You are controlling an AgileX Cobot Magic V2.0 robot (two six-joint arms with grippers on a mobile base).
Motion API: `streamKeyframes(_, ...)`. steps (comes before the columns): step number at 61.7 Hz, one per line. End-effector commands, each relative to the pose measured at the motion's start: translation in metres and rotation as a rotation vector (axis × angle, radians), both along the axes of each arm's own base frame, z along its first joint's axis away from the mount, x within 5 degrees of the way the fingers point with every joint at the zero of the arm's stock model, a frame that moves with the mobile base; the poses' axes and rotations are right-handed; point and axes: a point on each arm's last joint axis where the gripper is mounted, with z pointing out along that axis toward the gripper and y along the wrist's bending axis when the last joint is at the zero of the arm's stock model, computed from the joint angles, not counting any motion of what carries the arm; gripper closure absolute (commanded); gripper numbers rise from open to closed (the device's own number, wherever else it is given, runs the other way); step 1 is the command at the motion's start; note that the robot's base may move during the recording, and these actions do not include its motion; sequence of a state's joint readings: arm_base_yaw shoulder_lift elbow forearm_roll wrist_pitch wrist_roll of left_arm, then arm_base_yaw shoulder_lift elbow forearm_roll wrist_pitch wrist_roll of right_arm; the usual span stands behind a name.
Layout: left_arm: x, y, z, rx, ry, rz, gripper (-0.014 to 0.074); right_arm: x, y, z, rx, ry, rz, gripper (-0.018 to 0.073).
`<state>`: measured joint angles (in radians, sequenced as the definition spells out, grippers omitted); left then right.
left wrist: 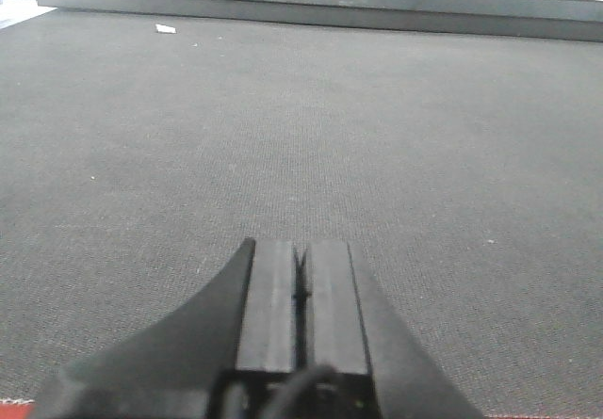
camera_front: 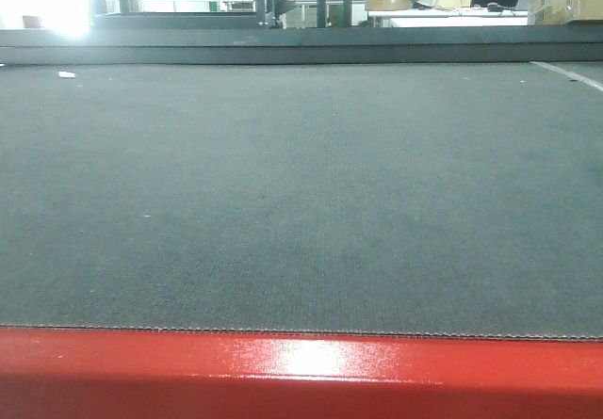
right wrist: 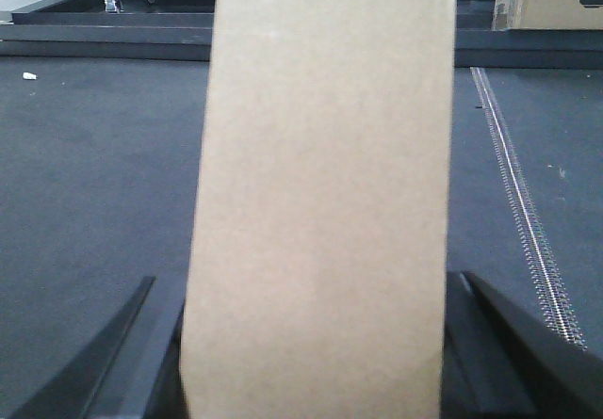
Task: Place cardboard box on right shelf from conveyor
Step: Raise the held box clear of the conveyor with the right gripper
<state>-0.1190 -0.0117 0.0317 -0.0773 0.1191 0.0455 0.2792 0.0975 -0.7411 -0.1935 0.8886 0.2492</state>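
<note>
Because the left arm has no share in this carry, I read the left gripper (left wrist: 301, 259) as parked. Its 2 fingers are pressed flat together with nothing between them, and it sits low over the conveyor (camera_front: 301, 202) near the front of the belt. In the front view the dark belt runs back from the red front edge (camera_front: 301, 377) to the rear rail. It carries only a small white scrap (camera_front: 66, 74) at far left, and no box shows in that view. Further right, the right wrist view shows the cardboard box (right wrist: 320, 202) standing upright between the 2 fingers of the right gripper (right wrist: 311, 344), 1 finger against each side face, so I judge that gripper clamped on the box. Gripping across the narrow width probably keeps the tall box from tipping. The bottom of the box is out of frame, so I cannot tell whether it rests on the belt or is lifted. A metal belt seam (right wrist: 528, 231) runs to the right of the box, apart from it. The right shelf appears in none of the 3 views, so I would confirm its position before transfer.
</note>
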Motion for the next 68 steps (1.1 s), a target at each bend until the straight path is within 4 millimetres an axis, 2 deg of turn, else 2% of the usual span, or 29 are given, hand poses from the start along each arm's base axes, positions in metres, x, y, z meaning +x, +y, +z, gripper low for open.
streamKeyframes(1, -0.0007, 0.0006, 0.0062, -0.017, -0.094, 0.005, 0.0713, 0.0006, 0.0004, 0.0162, -0.004, -0.110, -0.001, 0.0345)
streamKeyframes(68, -0.0007, 0.0006, 0.0062, -0.017, -0.094, 0.005, 0.0713, 0.0014, 0.0006, 0.0149, -0.006, -0.106, -0.001, 0.0345)
